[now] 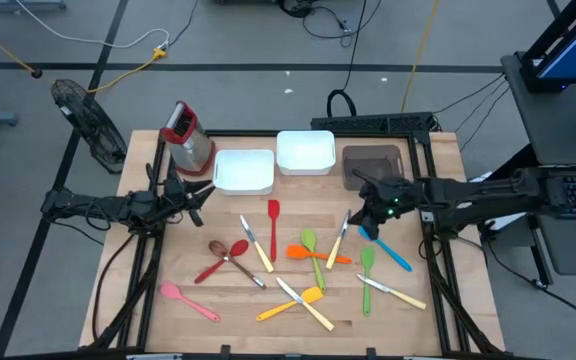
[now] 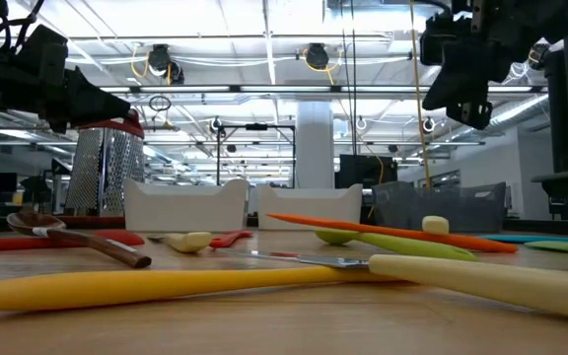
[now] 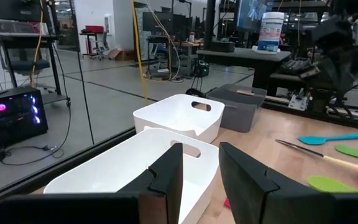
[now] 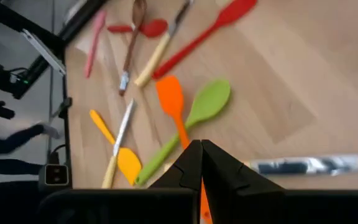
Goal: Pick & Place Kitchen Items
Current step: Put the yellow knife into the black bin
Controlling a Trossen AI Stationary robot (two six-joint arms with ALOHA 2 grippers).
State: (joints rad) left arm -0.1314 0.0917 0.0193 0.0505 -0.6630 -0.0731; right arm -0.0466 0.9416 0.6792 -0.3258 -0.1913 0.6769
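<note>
Under the right gripper (image 4: pixel 201 163), whose two dark fingers are pressed together on nothing, lie the long orange spatula (image 4: pixel 174 112) and the green spoon (image 4: pixel 194 118) crossed on the wooden table (image 4: pixel 303 81), while the left gripper (image 3: pixel 199 174) hangs half spread beside the white plastic tray (image 3: pixel 117 171).

Bright, even overhead strip lights (image 2: pixel 264 39) lit everything; shadows on the bench (image 1: pixel 438 310) were soft, and the nearest yellow spatula (image 2: pixel 166 286) was blurred.
</note>
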